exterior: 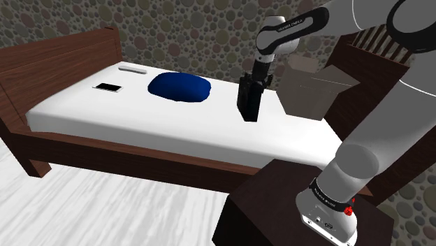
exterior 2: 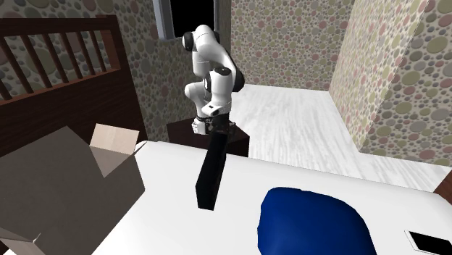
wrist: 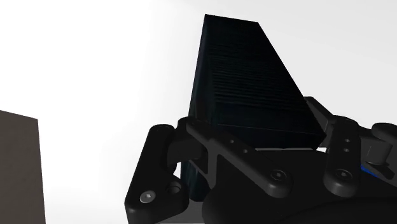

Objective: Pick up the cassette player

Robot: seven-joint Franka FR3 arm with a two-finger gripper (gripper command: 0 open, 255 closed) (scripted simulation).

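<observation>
Shoulder view: black pincer (exterior: 254, 78) clamped shut on the top end of the tall black slab-shaped cassette player (exterior: 249, 103). Player stands near upright over the white mattress (exterior: 140, 119) of the dark wooden bed (exterior: 63, 63), between the round dark-blue cushion (exterior: 179, 87) and the open brown cardboard box (exterior: 311, 91). Can't tell if its lower end touches the mattress.

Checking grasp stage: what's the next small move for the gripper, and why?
Probably lift straight up: the gripper appears shut on the black cassette player, whose lower end looks near or on the white bed; the cardboard box stands close.
</observation>
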